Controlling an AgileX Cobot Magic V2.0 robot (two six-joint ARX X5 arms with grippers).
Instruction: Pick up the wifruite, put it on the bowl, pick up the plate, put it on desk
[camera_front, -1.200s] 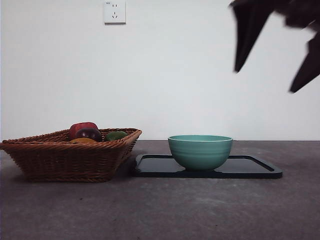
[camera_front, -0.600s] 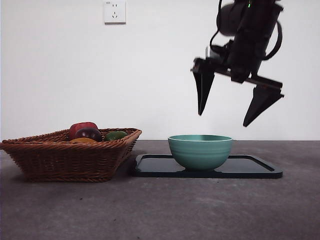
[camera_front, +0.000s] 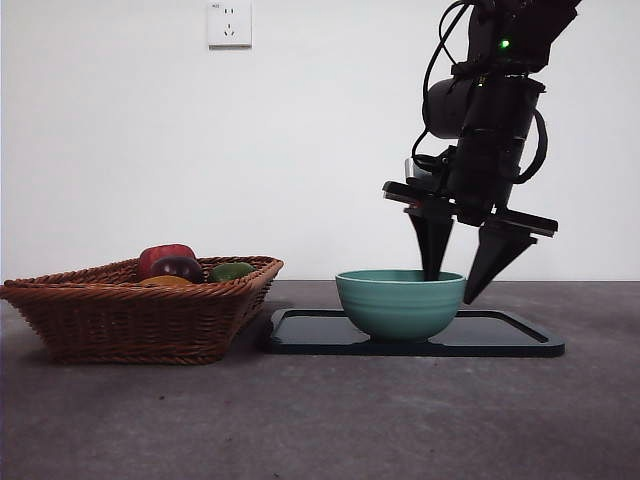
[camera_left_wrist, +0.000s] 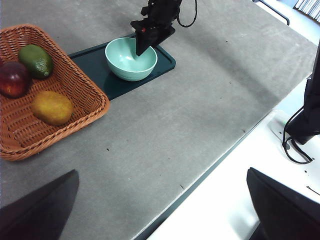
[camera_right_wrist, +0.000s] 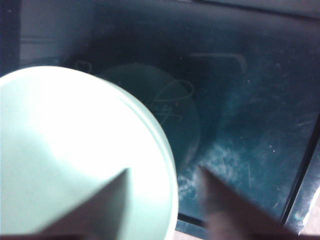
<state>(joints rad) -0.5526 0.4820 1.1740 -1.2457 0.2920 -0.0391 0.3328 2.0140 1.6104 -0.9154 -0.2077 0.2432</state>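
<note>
Grey worktop (camera_front: 330, 420) below a white wall. Orange-brown wifruite (camera_left_wrist: 51, 107) lies in the wicker basket (camera_left_wrist: 92, 95) by the worktop's edge. Teal bowl (camera_front: 400, 303) sits on the dark tray (camera_front: 505, 338); right gripper (camera_front: 460, 270) open, fingers (camera_front: 432, 245) straddling the bowl's rim. Left gripper (camera_left_wrist: 160, 210) spread wide, well apart.

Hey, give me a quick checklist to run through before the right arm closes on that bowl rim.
1. Right gripper open: ok.
2. Jaws straddle the bowl rim, one inside, one outside: ok.
3. Bowl empty: ok; the wifruite lies in the basket, so the fruit step looks done: ok.
4. Bowl sits level on the dark tray: ok.
5. Left gripper open, far from the bowl: ok.
6. Jaws low enough for a firm grip: ok.
</note>
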